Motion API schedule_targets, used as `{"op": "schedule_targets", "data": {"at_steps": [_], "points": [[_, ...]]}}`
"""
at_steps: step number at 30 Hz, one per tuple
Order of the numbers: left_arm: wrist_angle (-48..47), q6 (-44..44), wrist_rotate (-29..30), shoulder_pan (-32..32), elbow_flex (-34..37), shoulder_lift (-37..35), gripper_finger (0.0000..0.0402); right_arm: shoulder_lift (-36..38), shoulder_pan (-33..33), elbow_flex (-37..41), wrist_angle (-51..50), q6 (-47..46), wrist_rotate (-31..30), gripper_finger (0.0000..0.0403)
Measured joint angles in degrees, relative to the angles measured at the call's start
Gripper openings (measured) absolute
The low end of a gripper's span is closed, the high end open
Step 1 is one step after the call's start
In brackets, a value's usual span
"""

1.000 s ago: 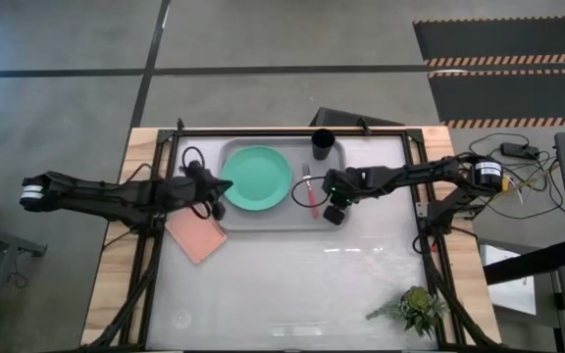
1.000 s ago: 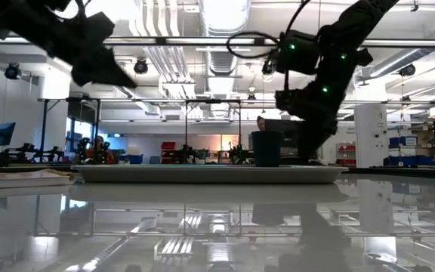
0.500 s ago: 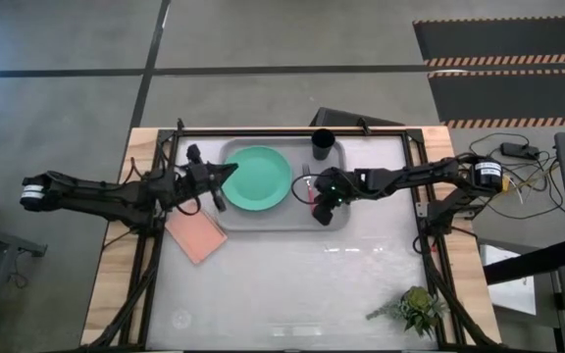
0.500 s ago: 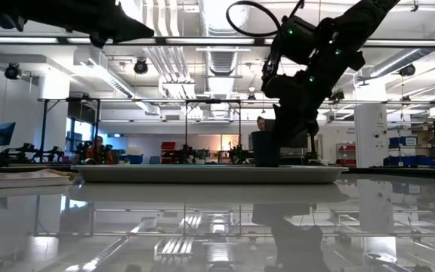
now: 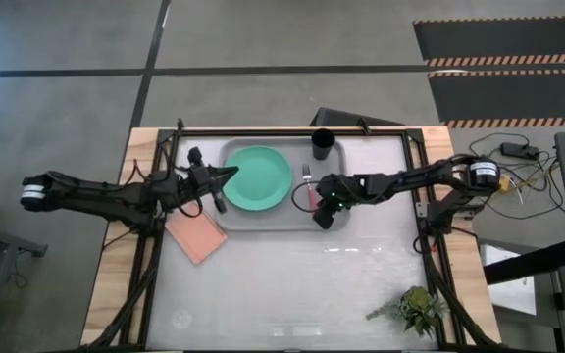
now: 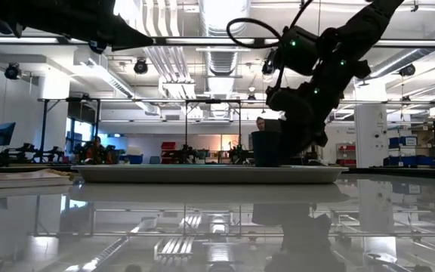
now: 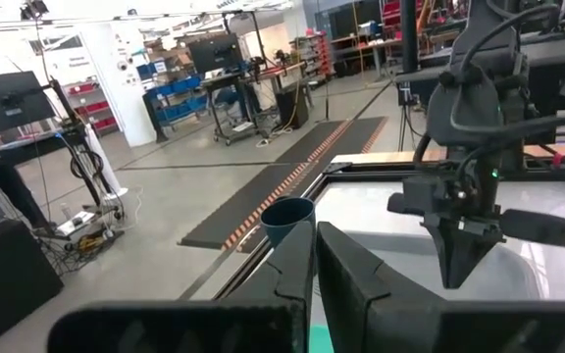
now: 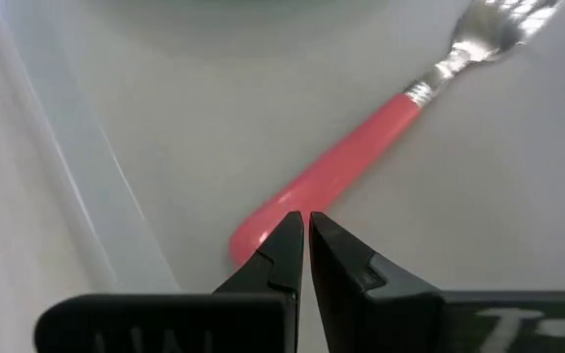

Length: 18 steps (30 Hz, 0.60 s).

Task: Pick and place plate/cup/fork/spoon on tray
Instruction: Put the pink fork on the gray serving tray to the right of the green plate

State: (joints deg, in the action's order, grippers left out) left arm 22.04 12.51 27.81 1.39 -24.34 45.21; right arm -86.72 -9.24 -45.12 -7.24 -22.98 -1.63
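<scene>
The light grey tray (image 5: 263,218) lies at the table's far middle. On it are the mint-green plate (image 5: 258,177), the black cup (image 5: 322,144) at its far right corner, and the pink-handled fork (image 5: 309,189) right of the plate. My right gripper (image 8: 302,227) is shut, low over the tray, its tips at the free end of the fork's handle (image 8: 255,235). My left gripper (image 7: 314,240) is shut and empty, raised above the plate's left edge (image 5: 230,173). No spoon shows in any view. My right gripper's shut fingertips (image 8: 287,235) stand at the free end of the fork's pink handle, coming slanting down from the table's near right. The fork lies flat on the tray. I cannot tell whether the tips touch it.
A salmon-pink square pad (image 5: 197,233) lies on the table near the tray's left near corner. A small green plant (image 5: 415,310) stands at the near right. The shiny table (image 5: 292,284) stretches in front of the tray.
My left gripper has risen from beside the plate's left edge and now stays high above it. My right gripper has gone a little toward the table's left, to the fork's handle end. The fork, plate and cup have stayed in place.
</scene>
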Motion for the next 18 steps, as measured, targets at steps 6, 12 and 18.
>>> {"op": "schedule_targets", "data": {"at_steps": [6, 12, 18], "points": [[-0.06, 0.0, -0.02, 0.0, 0.07, -0.15, 0.0, -3.35, 0.53, -0.22, 2.04, 0.34, 0.13, 0.0013], [0.02, 0.26, -0.02, 0.0, 0.05, -0.24, 0.0, -3.85, 0.51, -0.26, 3.79, 0.28, 0.09, 0.0013], [0.0, 0.28, -0.02, 0.0, 0.15, -0.24, 0.0, -3.82, 0.51, -0.31, 8.04, 1.0, 0.18, 0.0013]]}}
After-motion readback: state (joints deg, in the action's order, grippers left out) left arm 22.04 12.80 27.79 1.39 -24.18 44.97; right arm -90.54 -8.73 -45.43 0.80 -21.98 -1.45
